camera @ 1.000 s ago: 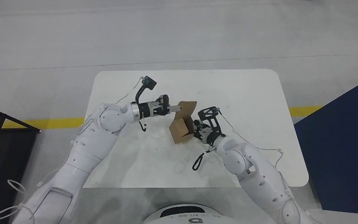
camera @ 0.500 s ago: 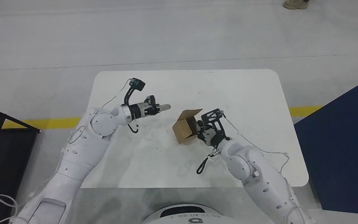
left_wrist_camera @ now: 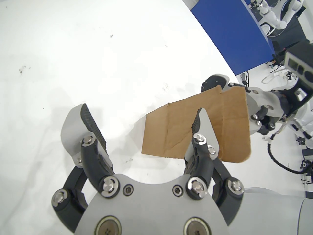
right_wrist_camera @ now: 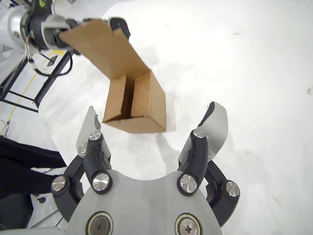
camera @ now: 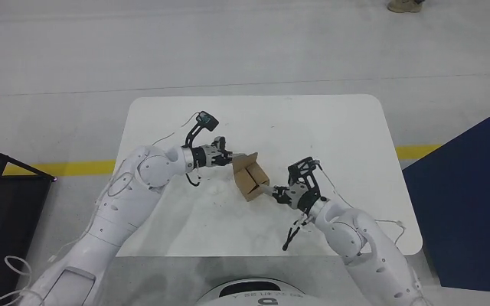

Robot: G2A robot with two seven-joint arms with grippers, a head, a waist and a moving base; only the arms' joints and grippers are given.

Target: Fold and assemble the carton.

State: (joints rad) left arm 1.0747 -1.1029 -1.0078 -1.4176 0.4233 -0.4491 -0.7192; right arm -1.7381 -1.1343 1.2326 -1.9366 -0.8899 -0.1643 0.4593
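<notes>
The brown carton (camera: 249,177) stands in the middle of the white table (camera: 344,130), its long lid flap (right_wrist_camera: 102,47) raised and leaning toward the left arm. My left gripper (camera: 224,157) is open right at that flap's edge. In the left wrist view one of the left gripper's (left_wrist_camera: 141,116) fingers (left_wrist_camera: 201,123) overlaps the flap (left_wrist_camera: 176,133), and nothing is clamped. My right gripper (camera: 279,193) is open just off the carton's other side. In the right wrist view the right gripper (right_wrist_camera: 154,113) faces the box body (right_wrist_camera: 146,99), whose inner flaps leave a slit open.
A blue panel (camera: 459,199) stands off the table's right side and a black frame (camera: 15,187) off its left. A black cable (camera: 292,232) hangs from the right arm over the near part of the table. The far half of the table offers free room.
The left gripper pulled away, then came back beside the carton. The right gripper backed off toward the table's near right. The lid flap now leans toward the left arm.
</notes>
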